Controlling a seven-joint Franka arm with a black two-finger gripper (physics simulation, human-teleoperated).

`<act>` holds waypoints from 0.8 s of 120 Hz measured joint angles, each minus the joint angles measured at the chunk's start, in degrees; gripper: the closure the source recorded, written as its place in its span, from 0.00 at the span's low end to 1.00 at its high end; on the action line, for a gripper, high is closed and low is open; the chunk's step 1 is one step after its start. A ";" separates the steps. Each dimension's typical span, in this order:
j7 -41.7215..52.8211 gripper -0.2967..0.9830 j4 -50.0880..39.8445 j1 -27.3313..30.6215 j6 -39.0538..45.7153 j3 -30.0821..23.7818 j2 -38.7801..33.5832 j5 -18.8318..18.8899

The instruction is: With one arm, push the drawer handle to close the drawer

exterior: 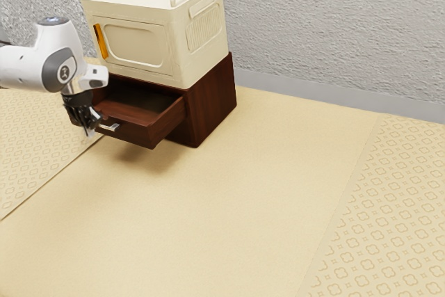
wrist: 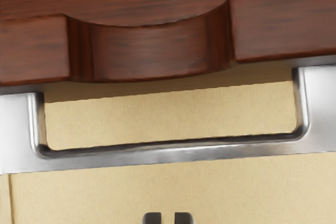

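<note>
Ext: high, far, angled down; wrist: close, down; both: handle (wrist: 168, 155).

Exterior view, upper left: drawer (exterior: 132, 133) red-brown, grained; handle (exterior: 109, 127) silver; box (exterior: 132, 41) cream. Worktop (exterior: 229, 206): pale yellow, tan quatrefoils lower right.

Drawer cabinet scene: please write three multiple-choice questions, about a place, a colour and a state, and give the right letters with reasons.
1. Relative to the brown cabinet, the cream box is:
A) beside it
B) on top
C) inside

2. The drawer handle is:
A) silver
B) black
C) orange

3. The drawer is:
A) fully closed
B) removed
C) pulled out

Key:
1 B: the box's base rests on the cabinet's top.
2 A: its bar has a metallic grey shine.
3 C: its front stands out from the cabinet, showing its inside.
</note>
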 joint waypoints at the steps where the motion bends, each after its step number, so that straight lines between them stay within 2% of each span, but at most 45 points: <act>1: 0.14 0.83 0.08 0.02 0.03 0.00 0.09 0.00; 44: 4.37 0.85 5.18 -0.22 0.74 0.00 4.74 -0.53; 96: 6.79 0.85 18.59 -3.28 -0.30 0.00 13.80 -1.19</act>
